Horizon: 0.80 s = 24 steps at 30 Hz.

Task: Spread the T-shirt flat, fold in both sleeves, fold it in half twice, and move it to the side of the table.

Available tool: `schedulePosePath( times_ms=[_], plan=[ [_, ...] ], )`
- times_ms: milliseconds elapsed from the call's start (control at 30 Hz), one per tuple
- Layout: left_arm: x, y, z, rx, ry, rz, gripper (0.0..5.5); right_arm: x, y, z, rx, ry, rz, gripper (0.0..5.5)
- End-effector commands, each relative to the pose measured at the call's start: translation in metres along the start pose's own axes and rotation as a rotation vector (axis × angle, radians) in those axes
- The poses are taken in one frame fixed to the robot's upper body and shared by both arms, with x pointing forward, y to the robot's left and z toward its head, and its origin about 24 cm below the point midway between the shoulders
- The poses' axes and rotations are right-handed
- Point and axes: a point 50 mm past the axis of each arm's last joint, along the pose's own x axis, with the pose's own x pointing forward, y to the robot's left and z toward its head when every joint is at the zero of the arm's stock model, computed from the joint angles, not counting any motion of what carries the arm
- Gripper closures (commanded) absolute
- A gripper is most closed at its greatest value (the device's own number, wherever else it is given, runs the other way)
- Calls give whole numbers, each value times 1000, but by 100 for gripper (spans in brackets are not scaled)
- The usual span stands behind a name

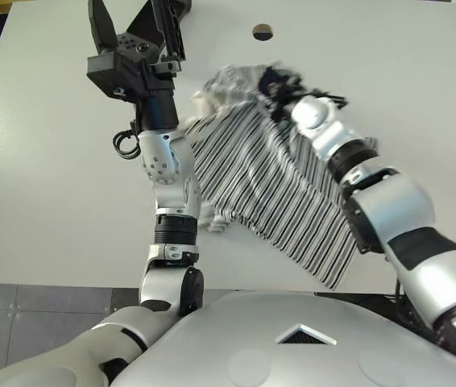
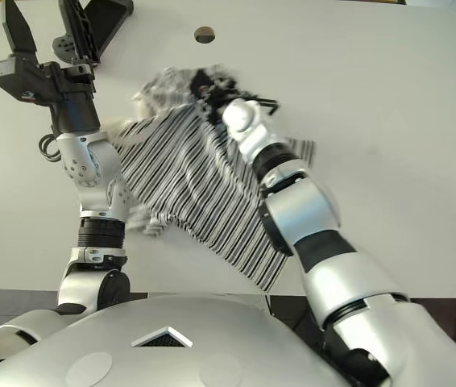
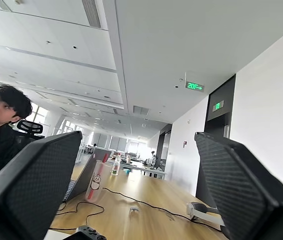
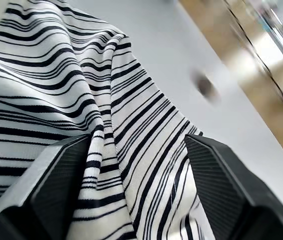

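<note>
The black-and-white striped T-shirt (image 1: 268,185) lies crumpled on the white table (image 1: 51,161), bunched at its far end, with one corner reaching just to the near edge. My right gripper (image 1: 275,82) is at the bunched far end. In the right wrist view its fingers (image 4: 56,190) stand wide apart with striped fabric (image 4: 126,150) rising between them. My left gripper (image 1: 131,26) is raised above the table to the left of the shirt, pointing up and away from it, open and holding nothing (image 3: 136,200).
A small round hole (image 1: 263,32) sits in the tabletop beyond the shirt. Bare table surface stretches to the left (image 2: 18,226) and to the right (image 2: 405,161) of the shirt.
</note>
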Motion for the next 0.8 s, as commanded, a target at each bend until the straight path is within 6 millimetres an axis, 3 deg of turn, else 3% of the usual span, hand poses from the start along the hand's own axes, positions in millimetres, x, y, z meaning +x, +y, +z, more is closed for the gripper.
schedulePosePath(
  times_ms=[33,167,367,433,533,600,667,800],
  plan=[
    [-5,3,1,5,14,2,133,-24,-40,-65,106,214,-146,206],
    [-9,8,4,26,18,6,133,-38,-56,-89,178,262,-212,206],
    [-11,22,-4,158,93,-17,133,-42,-62,-91,248,234,-269,206],
    [-14,26,-14,281,170,-95,133,-42,-67,-88,286,205,-315,206],
    [-22,25,-27,512,267,-304,133,-43,-85,-52,422,-144,-416,206],
    [-28,23,-33,650,305,-481,133,-60,-95,-29,464,-435,-499,206],
    [-35,19,-34,745,322,-688,133,-89,-90,-16,458,-631,-554,206],
    [-38,2,-34,835,282,-937,133,-133,-70,-9,452,-726,-563,206]
  ],
)
